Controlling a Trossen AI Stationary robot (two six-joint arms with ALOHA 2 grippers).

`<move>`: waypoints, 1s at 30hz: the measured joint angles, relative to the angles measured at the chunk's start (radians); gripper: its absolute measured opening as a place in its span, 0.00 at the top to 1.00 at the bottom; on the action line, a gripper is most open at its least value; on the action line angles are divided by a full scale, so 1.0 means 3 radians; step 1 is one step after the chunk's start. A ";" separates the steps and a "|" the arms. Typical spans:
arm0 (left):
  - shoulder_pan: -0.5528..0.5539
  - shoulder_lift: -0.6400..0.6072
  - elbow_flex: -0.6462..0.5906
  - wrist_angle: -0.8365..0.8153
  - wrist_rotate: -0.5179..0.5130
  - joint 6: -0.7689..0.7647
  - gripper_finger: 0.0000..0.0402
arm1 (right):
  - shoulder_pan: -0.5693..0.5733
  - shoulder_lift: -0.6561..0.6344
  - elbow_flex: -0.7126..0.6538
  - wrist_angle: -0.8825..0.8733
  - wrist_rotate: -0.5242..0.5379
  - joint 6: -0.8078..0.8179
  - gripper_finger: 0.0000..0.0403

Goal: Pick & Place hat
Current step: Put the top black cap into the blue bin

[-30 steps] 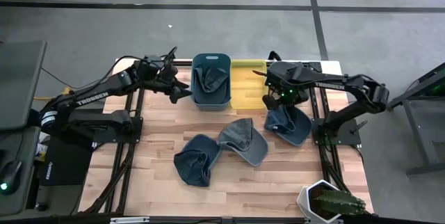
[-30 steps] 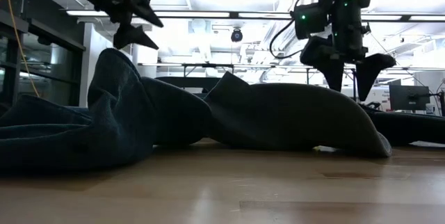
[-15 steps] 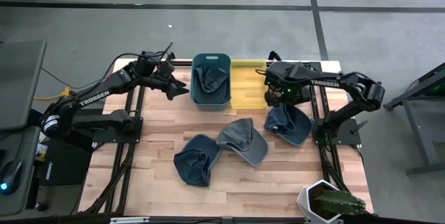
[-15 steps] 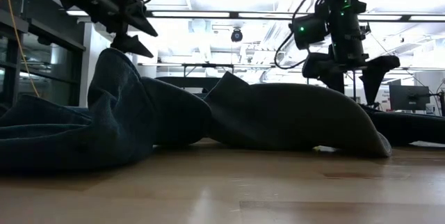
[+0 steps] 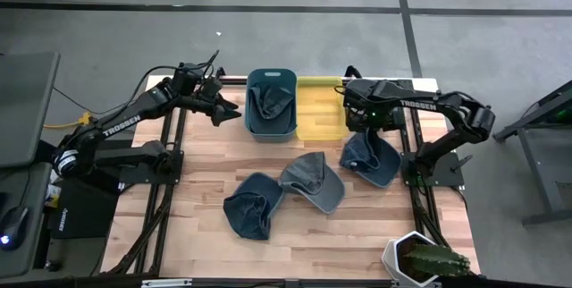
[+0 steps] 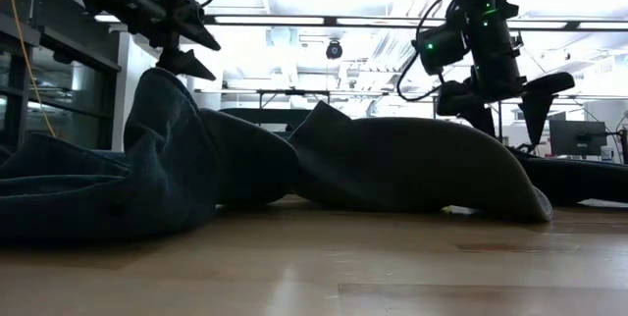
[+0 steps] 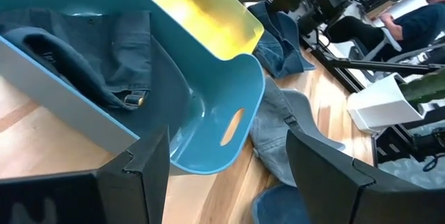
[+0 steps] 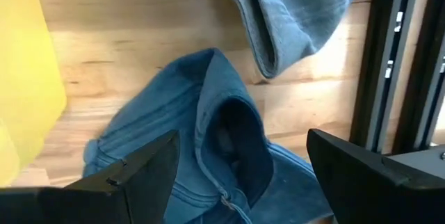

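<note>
Several blue denim hats are in view. One hat (image 5: pixel 271 98) (image 7: pixel 83 50) lies crumpled inside the teal bin (image 5: pixel 288 125) (image 7: pixel 208 106). Four lie on the table: one hat (image 5: pixel 371 159) (image 8: pixel 222 133) near the right edge, one hat beyond it under my right arm, one hat (image 5: pixel 315 181) in the middle, and one hat (image 5: pixel 252 206) nearer. My left gripper (image 5: pixel 232 115) (image 7: pixel 226 147) (image 6: pixel 186 46) hovers open just left of the teal bin. My right gripper (image 5: pixel 357 127) (image 8: pixel 243 140) (image 6: pixel 510 100) hangs open above the right-hand hat, touching nothing.
A yellow bin (image 5: pixel 319 109) (image 7: pixel 201 8) (image 8: pixel 24 71) stands beside the teal bin at the far edge. A white pot with a plant (image 5: pixel 420 259) sits at the near right corner. Black frame rails (image 8: pixel 396 57) run along the table's right edge. Bare wood (image 5: pixel 197 154) lies on the left.
My left gripper has drawn back from the teal bin toward the table's left and far edge, still open. My right gripper has shifted a little toward the right edge over the right-hand hat and turned slightly. The hats have not moved.
</note>
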 joint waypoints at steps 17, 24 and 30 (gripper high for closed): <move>-0.0001 0.0000 0.0000 0.0032 0.0003 0.0061 0.42 | 0.0000 0.0651 -0.0001 0.0041 -0.0077 -0.0052 0.23; -0.0001 0.0000 0.0000 0.0020 0.0011 0.0061 0.42 | -0.0009 0.0739 -0.0001 -0.0088 -0.0073 -0.0117 0.24; -0.0001 0.0001 0.0000 -0.0013 0.0018 0.0061 0.42 | -0.0027 0.0738 -0.0245 0.0105 -0.0240 -0.0150 0.24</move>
